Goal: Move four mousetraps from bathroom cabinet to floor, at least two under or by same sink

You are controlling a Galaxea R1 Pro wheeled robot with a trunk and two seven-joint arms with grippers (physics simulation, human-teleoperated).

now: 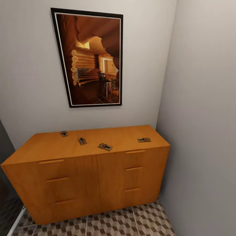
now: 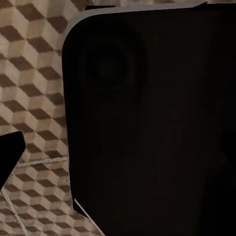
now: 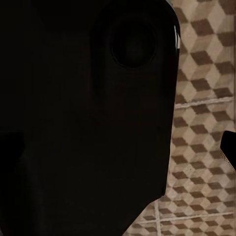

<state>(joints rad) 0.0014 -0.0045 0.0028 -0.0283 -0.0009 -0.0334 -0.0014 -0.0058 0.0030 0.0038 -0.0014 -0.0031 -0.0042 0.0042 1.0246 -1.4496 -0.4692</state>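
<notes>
Four mousetraps [image 1: 105, 147] lie apart in a row on top of the cabinet [image 1: 85, 177], the rightmost at its 3 o'clock end. The cabinet stands on the bathroom floor [image 1: 131, 223]. I cannot tell either gripper's state.

small tan wooden mousetraps [image 1: 105, 146]: wire details too small to tell
cube-patterned tiled floor [image 2: 34, 73]: largely hidden by a dark body [image 2: 157, 123]

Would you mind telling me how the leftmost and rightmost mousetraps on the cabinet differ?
The leftmost mousetrap lies near the back edge of the cabinet; the rightmost mousetrap lies closer to the front edge. The leftmost looks smaller in the head view, being farther away; the rightmost shows its long side across the view. Both lie flat on the cabinet's top.
</notes>
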